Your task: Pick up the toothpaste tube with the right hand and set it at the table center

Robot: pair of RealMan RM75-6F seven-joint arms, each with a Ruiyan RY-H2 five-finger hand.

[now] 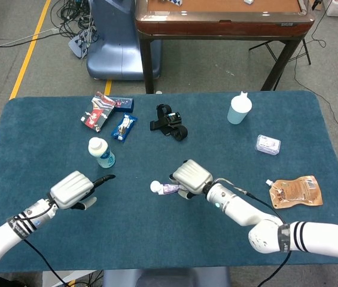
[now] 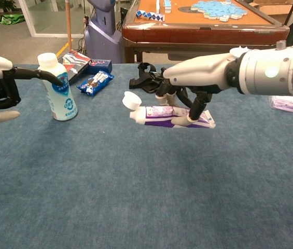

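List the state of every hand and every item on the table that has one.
toothpaste tube: capped, level, held above the cloth
right hand: holds the tube
left hand: holds nothing, one finger pointing
milk bottle: upright, capped
cup: upright, lidded
brown pouch: lying flat

A white-capped, purple-and-white tube (image 2: 169, 115) is seen above a blue cloth (image 1: 157, 239); the bottle (image 2: 57, 88) is white with blue.

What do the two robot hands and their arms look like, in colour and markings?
Both the right robot hand and the left robot hand have silver-grey backs and black fingers with pale tips. The forearms are white, each with black bands near the wrist. A thin dark cable runs along the right arm.
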